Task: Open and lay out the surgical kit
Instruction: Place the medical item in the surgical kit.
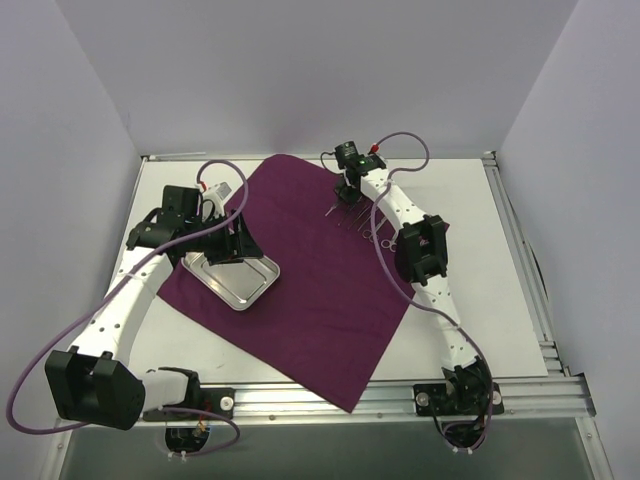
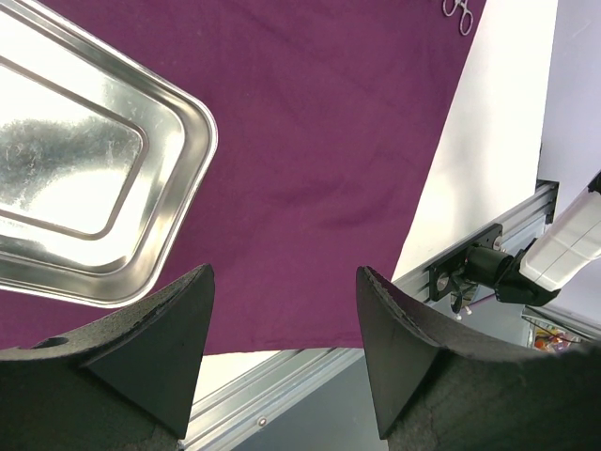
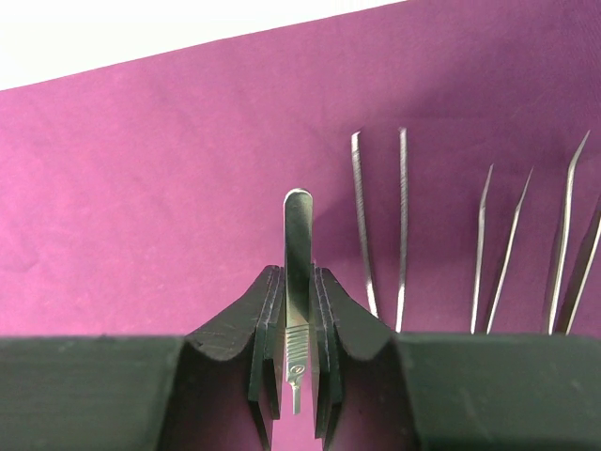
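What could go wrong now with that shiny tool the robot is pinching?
The right fingers pinch the flat scalpel handle by its thin edges, so it might twist or slip out. The tweezers lie close beside it on the purple cloth, so setting it down could bump them crooked.

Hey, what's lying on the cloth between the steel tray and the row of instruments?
Nothing: only bare purple cloth separates the tray from the instruments. The top view shows it, and the left wrist view agrees.
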`<state>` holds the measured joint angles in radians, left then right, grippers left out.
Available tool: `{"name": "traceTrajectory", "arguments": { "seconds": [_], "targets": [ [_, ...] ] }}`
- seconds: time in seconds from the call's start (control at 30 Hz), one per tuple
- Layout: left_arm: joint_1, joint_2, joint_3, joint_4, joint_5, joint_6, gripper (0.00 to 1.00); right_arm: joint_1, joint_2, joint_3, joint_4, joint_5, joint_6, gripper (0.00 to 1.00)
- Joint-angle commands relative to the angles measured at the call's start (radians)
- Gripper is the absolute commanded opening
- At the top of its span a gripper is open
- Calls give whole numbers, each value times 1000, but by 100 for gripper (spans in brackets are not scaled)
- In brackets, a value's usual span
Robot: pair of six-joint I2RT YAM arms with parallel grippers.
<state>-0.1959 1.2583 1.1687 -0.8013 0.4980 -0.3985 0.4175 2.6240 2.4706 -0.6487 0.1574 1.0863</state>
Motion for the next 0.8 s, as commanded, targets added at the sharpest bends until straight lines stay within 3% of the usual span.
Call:
{"name": "traceTrajectory", "arguments": {
  "seconds": [0.0,0.37,0.57,0.77],
  "targets": [
    [6,6,-1,34,24,18,70,-11,25,4,-35,30,18,0],
    [19,18,6,37,33,15,70,-11,48,2,-22,2,15,0],
    [26,16,-6,43,37,12,70,-8,53,2,-34,-2,11,13],
    [29,18,-9,51,48,6,70,-9,53,2,-34,-4,0,17]
  ]
}}
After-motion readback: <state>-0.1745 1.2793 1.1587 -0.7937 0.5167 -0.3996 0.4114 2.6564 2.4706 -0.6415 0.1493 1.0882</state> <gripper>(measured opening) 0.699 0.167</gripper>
